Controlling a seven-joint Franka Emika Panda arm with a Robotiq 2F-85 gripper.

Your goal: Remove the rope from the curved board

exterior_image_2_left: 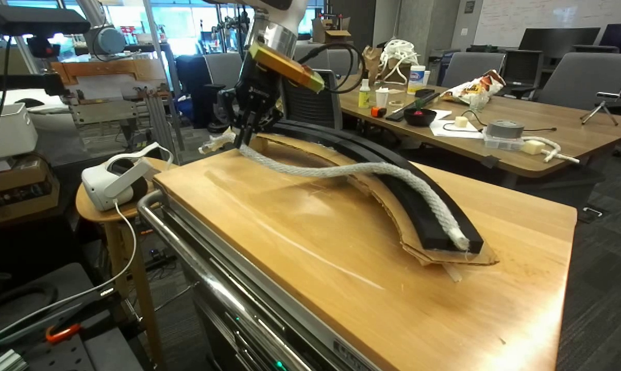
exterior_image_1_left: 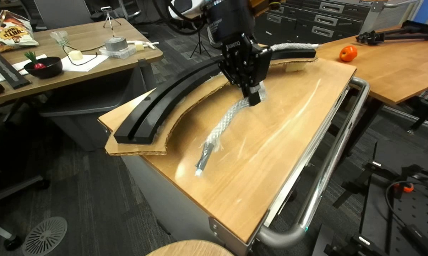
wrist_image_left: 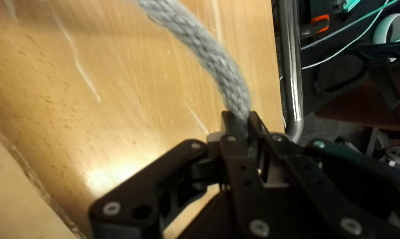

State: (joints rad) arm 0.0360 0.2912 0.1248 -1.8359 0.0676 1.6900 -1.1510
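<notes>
The black 2-finger Robotiq gripper (exterior_image_1_left: 253, 98) points downward over the light-wood rectangular worktop (exterior_image_1_left: 285, 135), its 2 fingers drawn narrow and clamped on the thick silvery-grey braided rope (exterior_image_2_left: 310, 171). In the wrist view, the rope passes between both fingertips. The long black arc-shaped board with a lengthwise groove (exterior_image_1_left: 174, 96) rests on the tan corrugated cardboard base (exterior_image_1_left: 199, 93). In an exterior view, 1 section of rope extends from the grip to an end wrapped in grey tape (exterior_image_1_left: 205, 154), over the worktop and apart from the board; contact between this end and the worktop cannot be determined. The opposite section crosses the cardboard base and lies along the board, its pale end at the board's tip. Seating of this section in the groove cannot be confirmed. A shiny tubular metal handle (exterior_image_1_left: 329, 174) runs along 1 side of the worktop.
</notes>
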